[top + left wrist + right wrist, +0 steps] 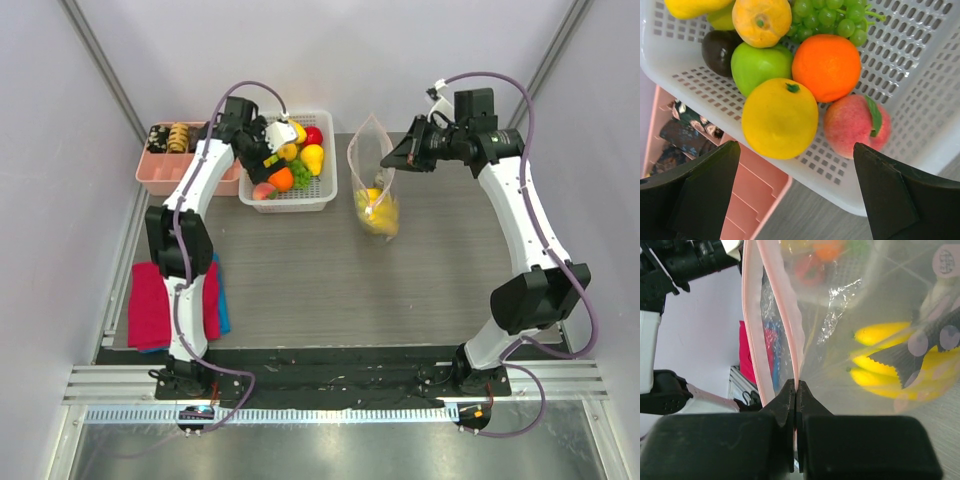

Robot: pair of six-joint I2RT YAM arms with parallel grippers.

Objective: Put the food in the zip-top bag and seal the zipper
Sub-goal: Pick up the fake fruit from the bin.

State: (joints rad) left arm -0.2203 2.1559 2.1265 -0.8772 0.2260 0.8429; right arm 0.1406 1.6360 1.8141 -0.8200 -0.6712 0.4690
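Partly loaded, the clear polka-dot plastic zip-top bag (372, 170) stands upright at the far middle of the table, with both arms set for the next piece of fruit.

The right gripper (796, 387) is clenched on the bag's thin pink press-seal zipper (752, 330). It lifts the rim so the floppy mouth gapes upward, ready for dropping food in. Yellow toy bananas (880, 332) lie at the bottom of the bag, and the zipper is unsealed. To the left, the left gripper (796, 150) hangs just above the white slatted plastic basket (920, 75), jaws spread wide and holding nothing. It is centred over a round yellow toy fruit (780, 120) that touches a glossy orange (826, 67) and a pink peach (850, 125). That yellow fruit is probably its next pick.
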